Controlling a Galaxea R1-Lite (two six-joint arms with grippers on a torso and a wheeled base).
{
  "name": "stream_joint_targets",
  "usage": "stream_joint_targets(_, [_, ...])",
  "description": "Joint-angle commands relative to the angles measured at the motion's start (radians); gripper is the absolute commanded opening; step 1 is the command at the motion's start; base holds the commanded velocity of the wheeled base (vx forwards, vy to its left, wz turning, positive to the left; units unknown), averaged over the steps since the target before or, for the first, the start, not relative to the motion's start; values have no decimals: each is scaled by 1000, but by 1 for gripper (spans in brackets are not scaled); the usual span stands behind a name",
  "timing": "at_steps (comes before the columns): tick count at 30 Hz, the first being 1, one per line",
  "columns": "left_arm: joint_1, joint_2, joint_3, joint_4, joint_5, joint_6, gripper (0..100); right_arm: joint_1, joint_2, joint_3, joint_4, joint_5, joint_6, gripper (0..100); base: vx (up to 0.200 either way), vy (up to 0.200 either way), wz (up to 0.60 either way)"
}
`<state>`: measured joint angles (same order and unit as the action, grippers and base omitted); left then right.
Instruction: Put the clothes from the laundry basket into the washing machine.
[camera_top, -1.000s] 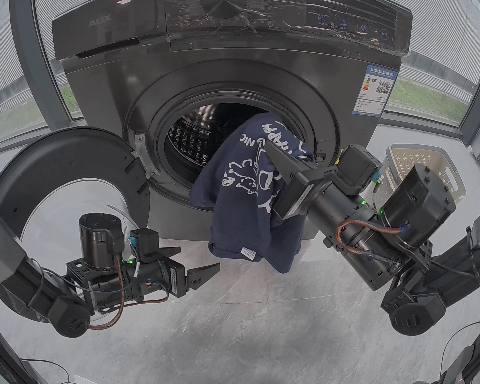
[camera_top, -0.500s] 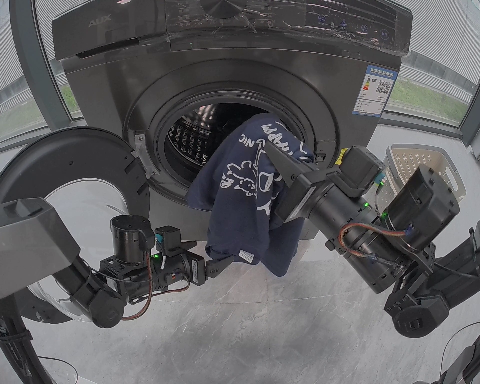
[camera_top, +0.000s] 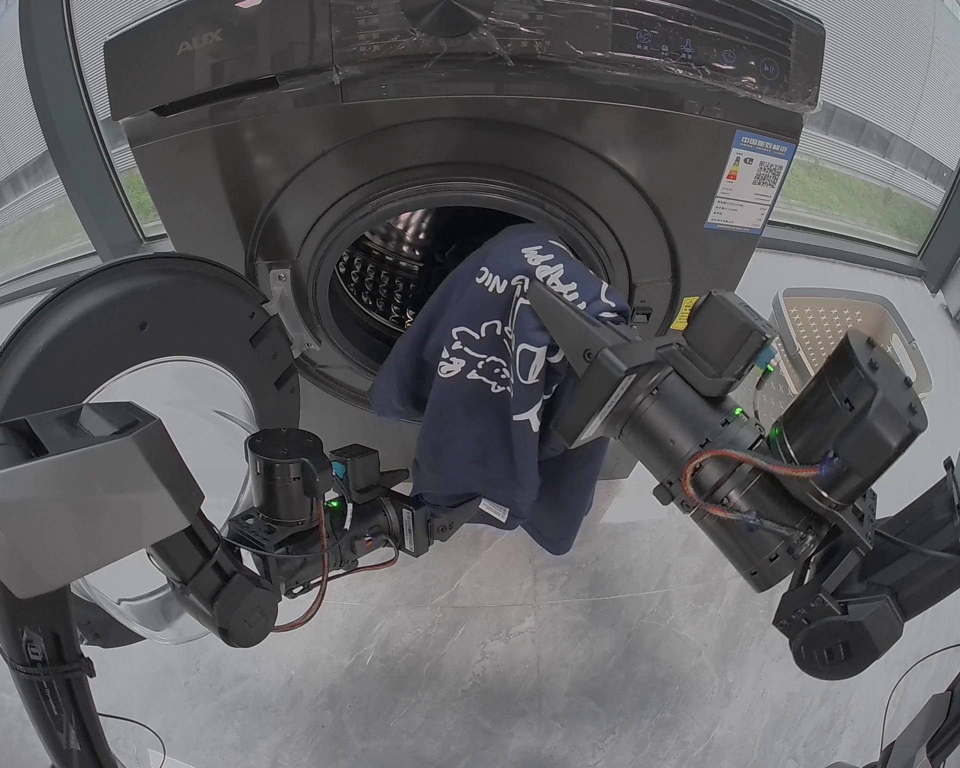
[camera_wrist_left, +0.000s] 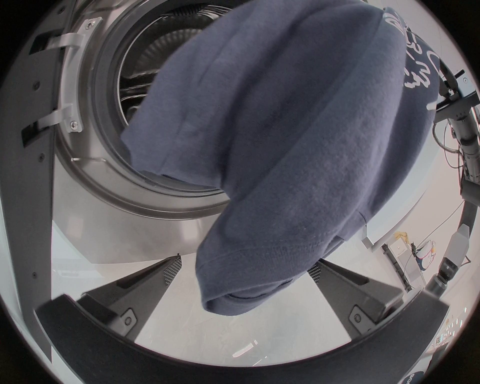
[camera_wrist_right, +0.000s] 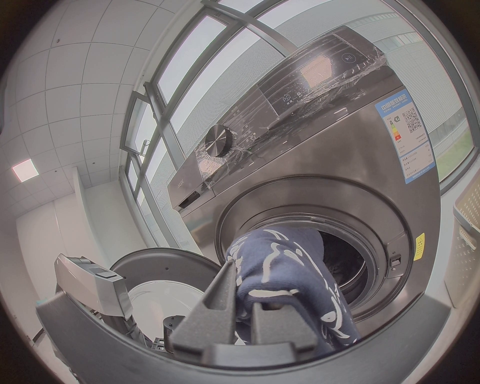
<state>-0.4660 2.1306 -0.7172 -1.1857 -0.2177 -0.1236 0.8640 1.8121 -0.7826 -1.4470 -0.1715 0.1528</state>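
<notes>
- Navy shirt (camera_top: 490, 400), white print: draped over the lower rim of the washing machine (camera_top: 230, 180) opening. The top part is in the mouth and the rest hangs down the front panel.
- The lower hem hangs past the panel's bottom edge; can't tell if it touches the floor (camera_top: 500, 660).
- Right gripper (camera_top: 545, 300): at the right side of the opening, clamped on the shirt's upper fold. The right wrist view shows fabric pinched between its fingers (camera_wrist_right: 212, 300).
- Left gripper (camera_top: 452, 508): low in front of the machine at the shirt's bottom edge, jaws spread wide. In the left wrist view the hem hangs between the two fingers (camera_wrist_left: 145, 285), overlapping the right finger's tip.
- Drum (camera_top: 385, 280): perforated metal wall visible left of the shirt.
- Door (camera_top: 130, 320): swung fully open on the machine's left side.
- Laundry basket (camera_top: 850, 320): on the floor right of the machine, partly hidden behind the right arm.
</notes>
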Motion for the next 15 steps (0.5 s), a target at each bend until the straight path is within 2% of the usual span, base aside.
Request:
stream_joint_targets(1, [-7,20,-19,-6,-16,-1,100,3,1,0,-1,0,1,0,0,0,0])
stream_joint_targets(9, [-13,35,-39,-38,-28,-14,100,3,6,0,-1,0,2,0,0,0,0])
stream_joint_targets(10, [-13,35,-39,-40,-28,-14,0,3,6,0,-1,0,2,0,0,0,0])
stream_joint_targets(15, [-19,57,-44,-75,-28,-16,0,3,7,0,-3,0,2,0,0,0,0])
